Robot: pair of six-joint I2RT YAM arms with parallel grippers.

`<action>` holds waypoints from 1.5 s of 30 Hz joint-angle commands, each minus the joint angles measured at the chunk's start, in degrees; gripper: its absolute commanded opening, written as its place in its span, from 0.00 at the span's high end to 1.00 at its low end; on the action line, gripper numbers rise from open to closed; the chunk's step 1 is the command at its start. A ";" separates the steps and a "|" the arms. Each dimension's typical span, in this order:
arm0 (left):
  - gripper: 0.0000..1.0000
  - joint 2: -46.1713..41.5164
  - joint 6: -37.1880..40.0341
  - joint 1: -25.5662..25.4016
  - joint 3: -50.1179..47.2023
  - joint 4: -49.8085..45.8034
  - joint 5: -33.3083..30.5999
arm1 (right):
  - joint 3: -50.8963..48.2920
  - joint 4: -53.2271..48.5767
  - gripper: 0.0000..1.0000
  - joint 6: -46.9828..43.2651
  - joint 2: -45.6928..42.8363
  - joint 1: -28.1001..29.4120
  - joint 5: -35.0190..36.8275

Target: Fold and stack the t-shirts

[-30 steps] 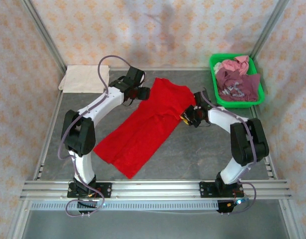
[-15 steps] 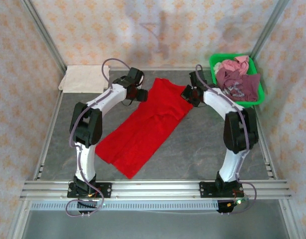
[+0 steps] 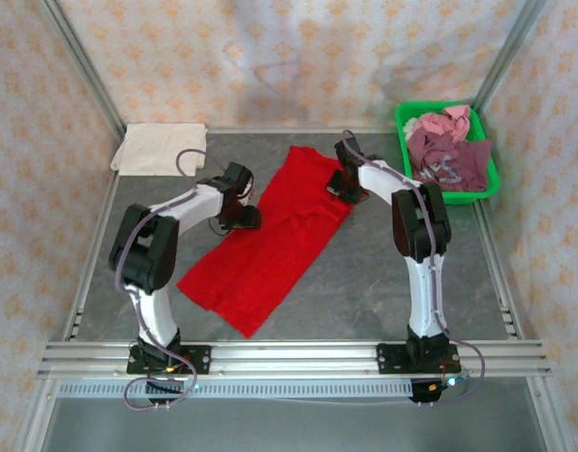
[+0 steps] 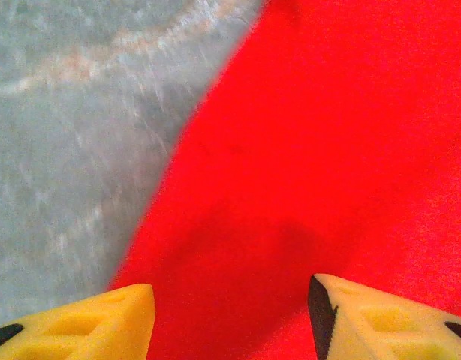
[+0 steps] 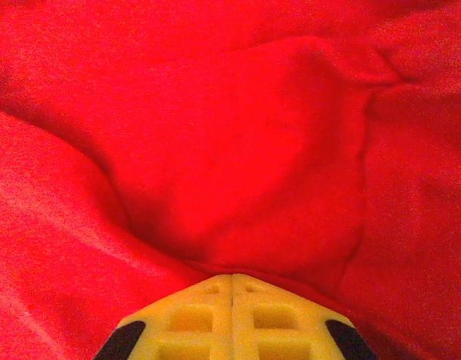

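A bright red t-shirt [image 3: 280,235] lies spread diagonally across the grey table [image 3: 393,273]. My left gripper [image 3: 244,218] hovers open over the shirt's left edge. In the left wrist view its yellow fingers [image 4: 118,319] straddle red cloth [image 4: 328,150], with nothing between them [image 4: 230,289]. My right gripper [image 3: 338,184] is at the shirt's upper right, shut on a pinched fold of the red cloth [image 5: 238,150], and wrinkles run out from its tips [image 5: 232,277]. A folded cream-white t-shirt [image 3: 159,149] lies at the back left. A maroon t-shirt [image 3: 449,162] and a pink one [image 3: 451,121] are heaped in the basket.
The green plastic basket [image 3: 482,186] stands at the back right corner. Metal frame posts and patterned walls close in the table on three sides. A rail [image 3: 289,356] runs along the near edge, by the arm bases. Bare grey table [image 4: 65,150] shows left of the shirt.
The right gripper shut at the shirt's right side and moved back and left, drawing the upper right part inward. The left gripper moved nearer and left, from the collar to the shirt's left edge.
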 commanded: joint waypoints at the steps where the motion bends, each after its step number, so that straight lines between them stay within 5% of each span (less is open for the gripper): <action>1: 0.43 -8.22 -4.73 0.07 -2.20 2.76 5.68 | 7.23 0.24 0.98 0.42 9.00 -0.06 -1.48; 5: 0.42 -13.20 -5.68 0.15 -2.43 3.20 5.37 | 25.27 1.72 0.98 2.62 20.09 -0.03 -7.34; 9: 0.42 -13.82 -5.10 0.16 -2.41 3.01 5.51 | 54.34 -5.43 0.93 2.60 32.48 -0.46 -11.01; 11: 0.42 -13.33 -4.33 0.16 -2.89 2.80 3.97 | 58.95 -5.30 0.90 2.86 32.49 -0.60 -12.07; 17: 0.43 -10.50 -2.71 0.25 -4.92 4.88 -4.77 | 40.72 -5.17 0.78 -3.17 13.87 1.10 -10.97; 21: 0.46 -9.18 -3.65 0.50 -4.97 6.78 -6.75 | 18.62 -1.38 0.84 -5.57 -0.96 4.43 -9.22; 29: 0.45 -20.23 -6.13 3.48 -12.93 9.61 -10.02 | -21.57 23.89 0.81 5.58 -20.74 15.48 -25.18; 36: 0.44 -28.93 -7.43 8.10 -24.13 7.93 -8.60 | -30.85 39.13 0.79 18.54 -18.07 26.33 -31.32; 45: 0.42 -32.87 -6.58 8.73 -27.96 5.70 -8.52 | -30.92 35.23 0.75 21.77 -12.93 28.01 -29.80</action>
